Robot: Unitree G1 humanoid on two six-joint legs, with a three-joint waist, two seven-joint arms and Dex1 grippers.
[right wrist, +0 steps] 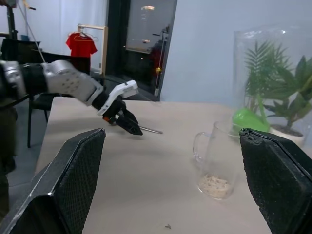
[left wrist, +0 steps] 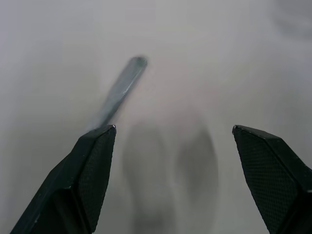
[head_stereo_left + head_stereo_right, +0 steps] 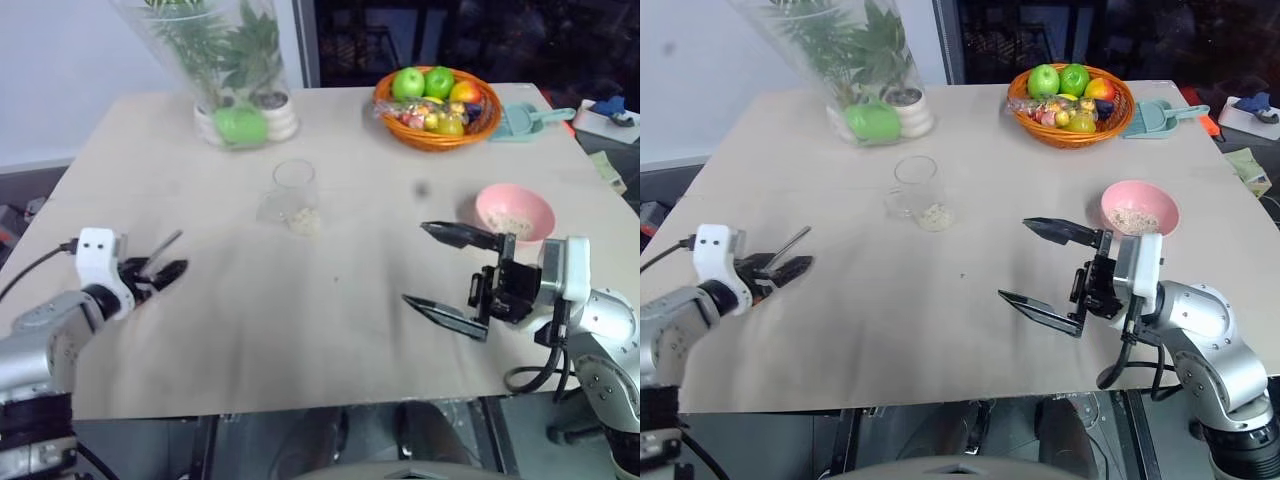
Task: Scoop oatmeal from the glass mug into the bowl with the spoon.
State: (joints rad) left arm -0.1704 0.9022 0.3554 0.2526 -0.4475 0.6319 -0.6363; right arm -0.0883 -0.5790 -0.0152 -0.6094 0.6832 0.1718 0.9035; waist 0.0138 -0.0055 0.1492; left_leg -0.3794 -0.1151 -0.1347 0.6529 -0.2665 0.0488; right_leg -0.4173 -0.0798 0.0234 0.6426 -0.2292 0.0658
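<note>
Some oatmeal (image 3: 1135, 219) already lies in the pink bowl (image 3: 1140, 207), so the transfer looks at least partly done, though a thin layer of flakes still sits at the bottom of the glass mug (image 3: 917, 193) near the middle of the table (image 3: 330, 330). The spoon (image 3: 163, 245) lies on the table at the tips of the left gripper (image 3: 160, 272), whose fingers are spread apart and grip nothing; only its thin handle is clearly visible. The right gripper (image 3: 1035, 263) hovers just beside the bowl with its jaws wide and empty. Farther back stand an orange woven basket (image 3: 437, 108) of fruit, a clear vase (image 3: 232, 70) with plants, and a teal scoop (image 3: 525, 120), apparently no part of the job.
</note>
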